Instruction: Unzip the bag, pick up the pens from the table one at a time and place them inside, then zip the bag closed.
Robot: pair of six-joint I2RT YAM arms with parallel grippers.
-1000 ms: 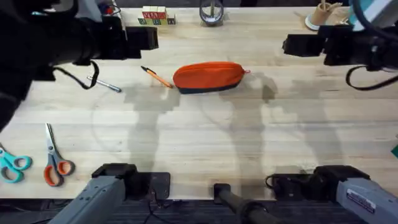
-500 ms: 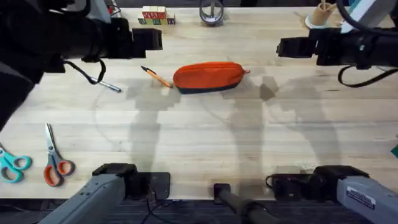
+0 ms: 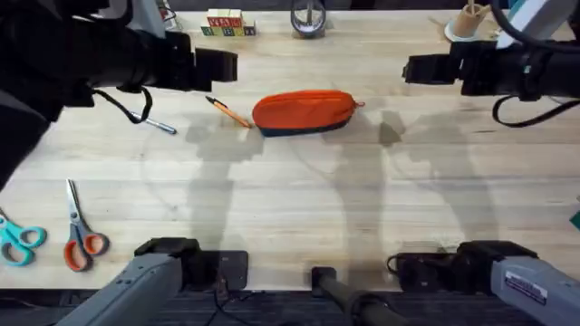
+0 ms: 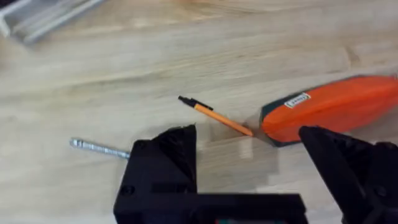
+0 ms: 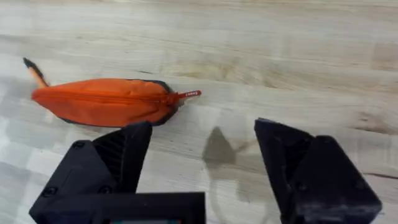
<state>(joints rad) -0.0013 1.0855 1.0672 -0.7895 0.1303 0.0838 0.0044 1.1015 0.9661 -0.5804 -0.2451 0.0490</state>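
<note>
Closed orange bag (image 3: 304, 112) lies mid-table with the orange pen (image 3: 228, 112) touching its 9 o'clock end and the silver pen (image 3: 156, 124) beyond; both the left gripper (image 4: 249, 155) and right gripper (image 5: 202, 149) hover wide open, so tugging the zip pull (image 5: 189, 94) unbraced could drag the bag.

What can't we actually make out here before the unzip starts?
- Silver pen: overhead, one end hidden under the left arm and its cable; left wrist, one end behind the left gripper's finger.
- Orange pen: right wrist, partly behind the bag.
- Bag's far side: unseen.
</note>
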